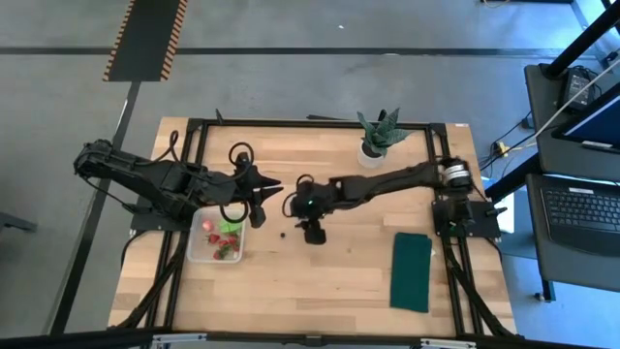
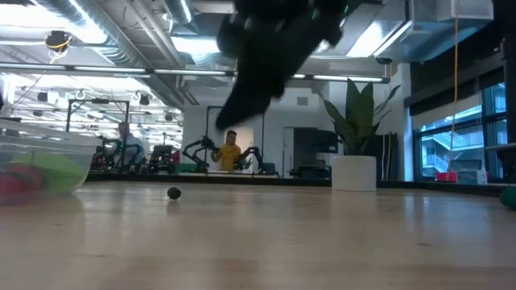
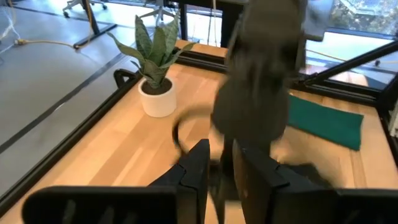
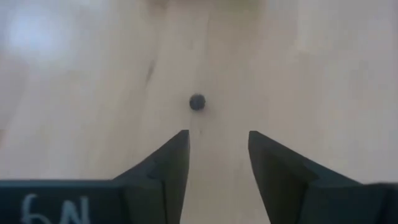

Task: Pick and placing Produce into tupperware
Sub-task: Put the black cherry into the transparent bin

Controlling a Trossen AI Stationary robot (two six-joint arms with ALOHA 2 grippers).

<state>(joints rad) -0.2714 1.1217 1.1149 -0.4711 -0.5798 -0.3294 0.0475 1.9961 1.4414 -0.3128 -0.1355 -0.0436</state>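
The clear tupperware [image 1: 215, 236] sits left of the table's middle and holds several red strawberry pieces [image 1: 223, 250] and a light green leafy piece [image 1: 231, 226]; the low view shows it at the edge [image 2: 40, 165]. The small olive-brown round piece [image 1: 282, 233] lies on bare wood to its right [image 2: 173, 192]. My right gripper [image 1: 312, 233] hangs open above the table, and the round piece [image 4: 197, 102] lies just beyond its fingertips [image 4: 217, 134]. My left gripper [image 1: 263, 194] hovers above the tupperware's far right corner, its fingers a narrow gap apart [image 3: 221, 155], holding nothing.
A spiky potted plant in a white pot [image 1: 376, 141] stands near the far edge. A dark green cloth [image 1: 412, 271] lies toward the near right corner. The right arm [image 3: 258, 93] passes close in front of the left gripper. People show in the room behind [image 2: 230, 151].
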